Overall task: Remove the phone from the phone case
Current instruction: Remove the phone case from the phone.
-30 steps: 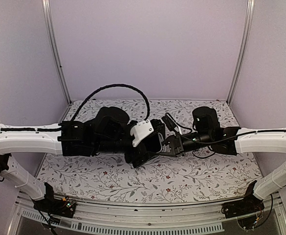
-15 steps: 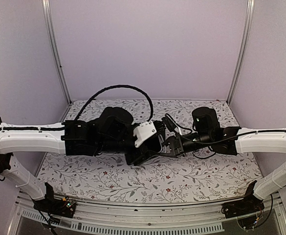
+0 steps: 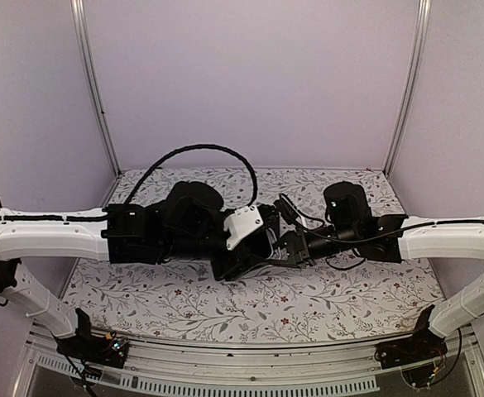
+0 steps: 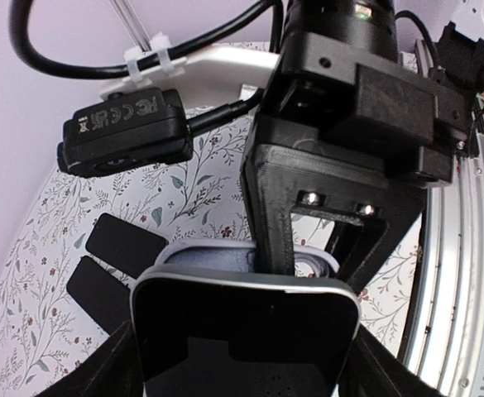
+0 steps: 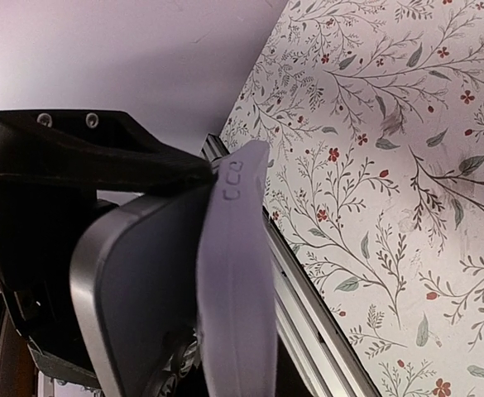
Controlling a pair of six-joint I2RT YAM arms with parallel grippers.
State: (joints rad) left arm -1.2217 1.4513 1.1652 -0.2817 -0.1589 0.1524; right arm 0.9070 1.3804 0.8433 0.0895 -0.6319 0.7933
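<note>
Table: the table (image 3: pixel 349 294) is carrying a flower-printed cloth and is sitting between pale lavender walls.
Left arm: the left arm (image 3: pixel 51 236) is reaching in from the left edge toward the middle of the table, with a black cable (image 3: pixel 200 150) looping up behind it.
Right arm: the right arm (image 3: pixel 448 238) is reaching in from the right edge and meeting the other one above the middle of the cloth.
Left gripper: the left gripper (image 3: pixel 246 250) is standing wide, its fingers pressing against two opposite sides of the phone.
Right gripper: the right gripper (image 3: pixel 279 246) is nearly pressed together, pinching the phone case by one edge.
Phone: the phone (image 4: pixel 246 331), black with a silver rim, is hanging in the air over the middle of the table, between the two grippers.
Phone case: the phone case (image 5: pixel 235 289), clear and pale lavender, is curling away from the back of the phone at the pinched end. I cannot tell how much of the rest is clinging on.
Black slabs: two flat black slabs (image 4: pixel 126 240) are lying side by side on the cloth below. I cannot tell what they are.
</note>
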